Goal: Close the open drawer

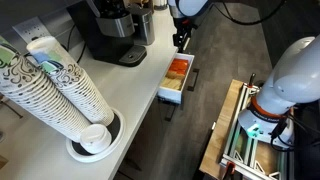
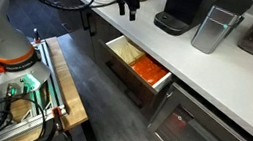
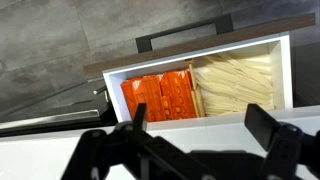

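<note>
exterior view: drawer [image 1: 176, 77] stands open off the counter [image 1: 135, 95], at 6 o'clock of gripper [image 1: 182, 42], apart | exterior view: drawer [image 2: 135, 66] at 5 o'clock of gripper [image 2: 128, 4] | wrist view: fingers [image 3: 268, 135] spread wide, holding nothing; bar handle [image 3: 185, 38] at 12 o'clock | handling: likely stiff, light, free-sliding; push flat against the bar handle

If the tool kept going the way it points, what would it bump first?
Probably the white countertop edge just behind the open drawer. Depth is unclear, so the tool might dip into the drawer instead.
</note>
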`<state>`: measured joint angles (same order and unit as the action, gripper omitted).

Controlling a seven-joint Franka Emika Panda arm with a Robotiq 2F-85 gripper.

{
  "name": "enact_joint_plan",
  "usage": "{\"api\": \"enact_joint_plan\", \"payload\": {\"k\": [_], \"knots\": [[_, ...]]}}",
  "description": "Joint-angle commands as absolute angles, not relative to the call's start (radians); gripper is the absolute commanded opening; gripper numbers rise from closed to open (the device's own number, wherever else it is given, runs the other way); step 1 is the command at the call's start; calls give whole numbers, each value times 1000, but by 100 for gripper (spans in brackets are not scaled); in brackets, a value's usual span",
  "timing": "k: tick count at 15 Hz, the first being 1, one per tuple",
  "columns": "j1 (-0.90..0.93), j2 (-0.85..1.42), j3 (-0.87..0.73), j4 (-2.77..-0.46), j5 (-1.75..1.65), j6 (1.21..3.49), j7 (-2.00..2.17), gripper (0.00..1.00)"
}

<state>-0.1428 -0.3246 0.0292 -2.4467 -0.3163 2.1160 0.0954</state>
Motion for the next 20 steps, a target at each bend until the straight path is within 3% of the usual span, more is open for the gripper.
{"api": "enact_joint_plan", "payload": {"k": [1, 13, 20], "knots": [[-124, -324, 12, -2445, -322, 2112, 100, 100], [-130, -317, 7, -2444, -325, 2117, 100, 100], [-171, -304, -205, -2460, -115, 2130, -105, 100]]}}
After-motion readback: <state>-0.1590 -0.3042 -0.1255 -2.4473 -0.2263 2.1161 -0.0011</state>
